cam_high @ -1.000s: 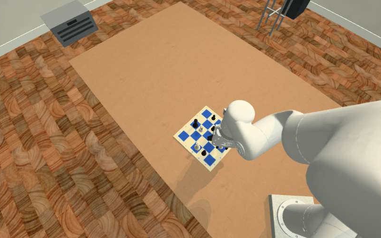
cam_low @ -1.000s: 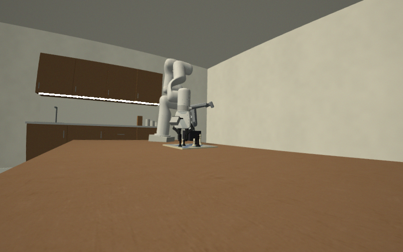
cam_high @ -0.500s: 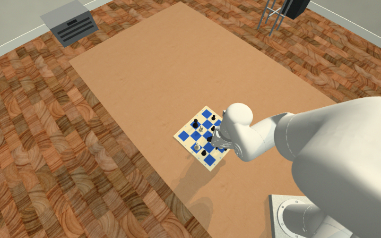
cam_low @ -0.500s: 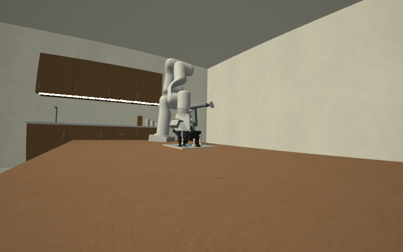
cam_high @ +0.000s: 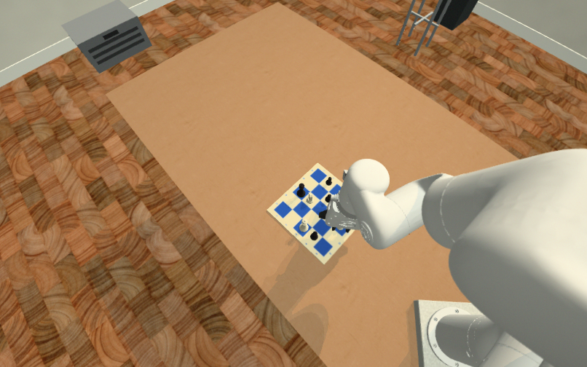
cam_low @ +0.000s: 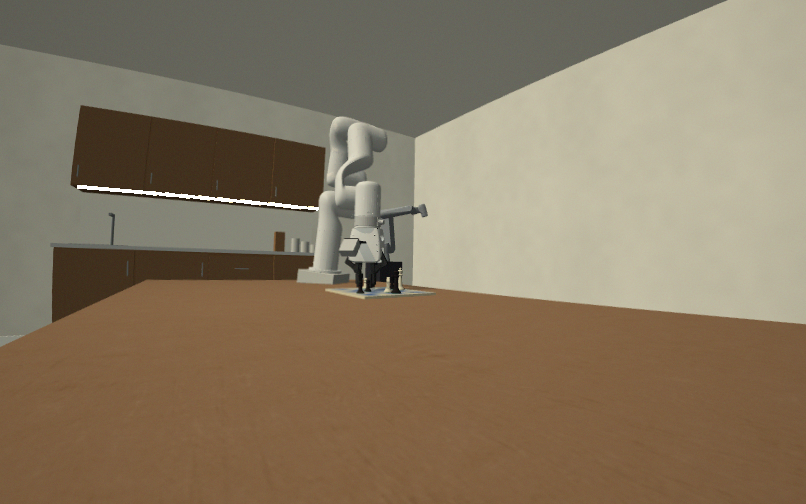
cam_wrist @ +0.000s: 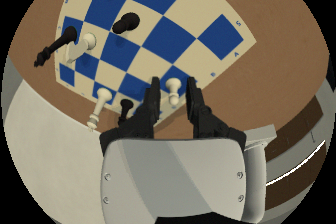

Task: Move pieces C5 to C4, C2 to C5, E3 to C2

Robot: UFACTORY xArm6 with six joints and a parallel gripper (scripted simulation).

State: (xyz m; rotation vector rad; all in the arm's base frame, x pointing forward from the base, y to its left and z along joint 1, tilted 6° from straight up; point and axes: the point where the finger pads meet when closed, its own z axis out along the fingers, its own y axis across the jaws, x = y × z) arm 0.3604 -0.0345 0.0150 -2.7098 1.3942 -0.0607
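White arm (cam_high: 514,218) (cam_low: 329,231) reaches over the board (cam_high: 301,209) (cam_low: 365,296) (cam_wrist: 180,13). Gripper (cam_high: 328,221) (cam_low: 366,284) (cam_wrist: 173,86) is partly spread, pinching nothing, fingers either side of the white pawn (cam_wrist: 173,85), which is upright on C5.

brown wall cabinets (cam_low: 183,159), grey faucet (cam_low: 112,228), slatted grey box (cam_high: 111,38)

A kitchen — brown wall cabinets (cam_low: 183,159), counter (cam_low: 168,248), slim tap (cam_low: 112,228).

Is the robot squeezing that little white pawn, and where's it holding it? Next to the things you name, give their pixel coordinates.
Nothing is held. The gripper (cam_high: 328,221) (cam_low: 366,283) (cam_wrist: 173,86) is open, with gaps on both sides of the white pawn (cam_high: 339,229) (cam_low: 366,280) (cam_wrist: 173,86).
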